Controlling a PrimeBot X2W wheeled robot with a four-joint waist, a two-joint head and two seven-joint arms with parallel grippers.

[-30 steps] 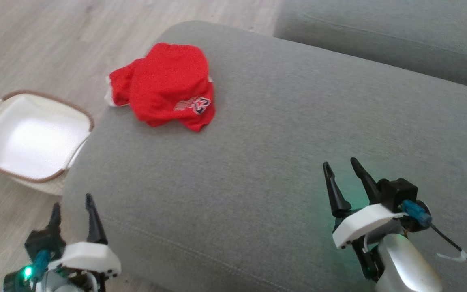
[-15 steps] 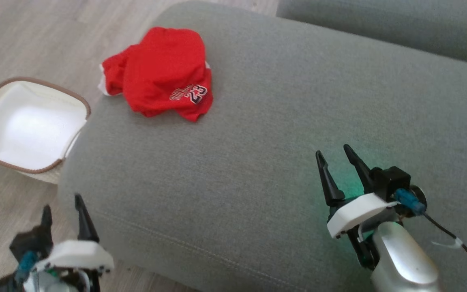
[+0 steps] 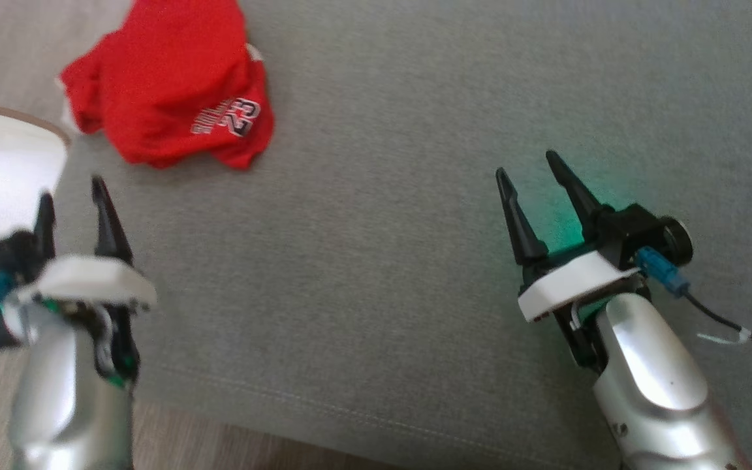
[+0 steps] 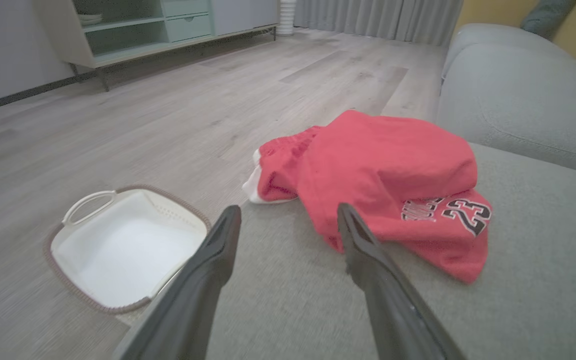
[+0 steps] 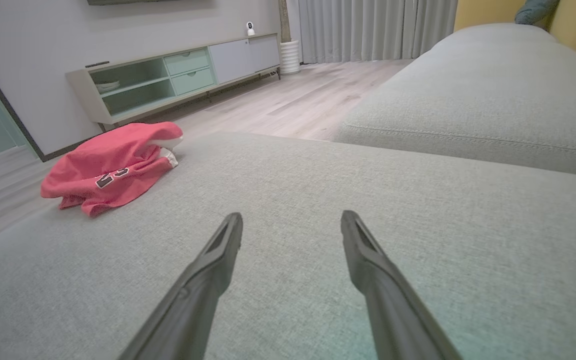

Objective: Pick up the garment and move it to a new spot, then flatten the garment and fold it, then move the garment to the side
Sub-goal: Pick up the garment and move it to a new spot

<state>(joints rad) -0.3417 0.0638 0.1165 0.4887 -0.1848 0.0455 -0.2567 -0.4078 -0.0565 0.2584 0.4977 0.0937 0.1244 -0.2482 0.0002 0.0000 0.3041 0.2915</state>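
A crumpled red garment (image 3: pixel 167 104) with a white "23" print lies bunched at the far left corner of the grey sofa cushion (image 3: pixel 382 261); it also shows in the left wrist view (image 4: pixel 393 185) and the right wrist view (image 5: pixel 110 167). My left gripper (image 3: pixel 69 199) is open, held above the cushion's left edge a short way short of the garment, nothing between its fingers. My right gripper (image 3: pixel 526 173) is open over the right half of the cushion, far from the garment.
A white basket (image 4: pixel 123 250) with a brown rim stands on the wooden floor left of the cushion, just beside my left gripper. A second grey cushion (image 5: pixel 478 95) lies beyond. A low cabinet (image 5: pixel 178 75) stands by the far wall.
The head camera has tipped down and closer, so the scene shifted. My left arm has come forward toward the garment; the right gripper has moved a little. The garment lies as before.
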